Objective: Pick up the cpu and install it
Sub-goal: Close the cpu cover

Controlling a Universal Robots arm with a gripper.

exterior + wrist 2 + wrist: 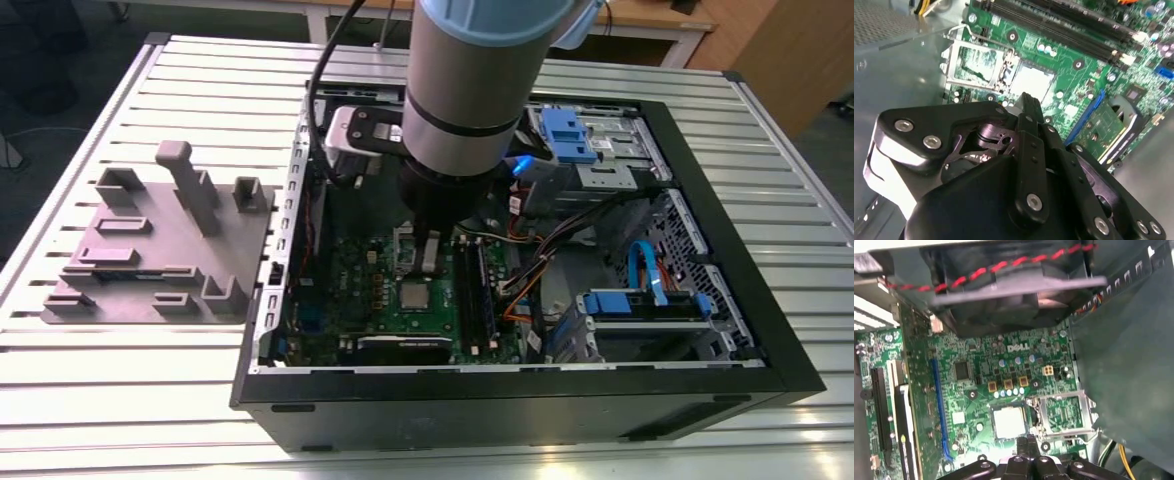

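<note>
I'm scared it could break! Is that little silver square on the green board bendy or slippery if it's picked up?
The cpu is probably stiff: it looks like a flat metal-topped square. Its smooth shiny top may be slippery. Being small and thin, it is likely light, and flat things rarely roll.

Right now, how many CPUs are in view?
1. The cpu sits in the open socket on the motherboard, near the gripper; the arm could hide others.

Cpu (1010, 421) in socket on green motherboard (979, 375), socket cover (1064, 414) open beside it; tool (1026, 442) close by.
</note>
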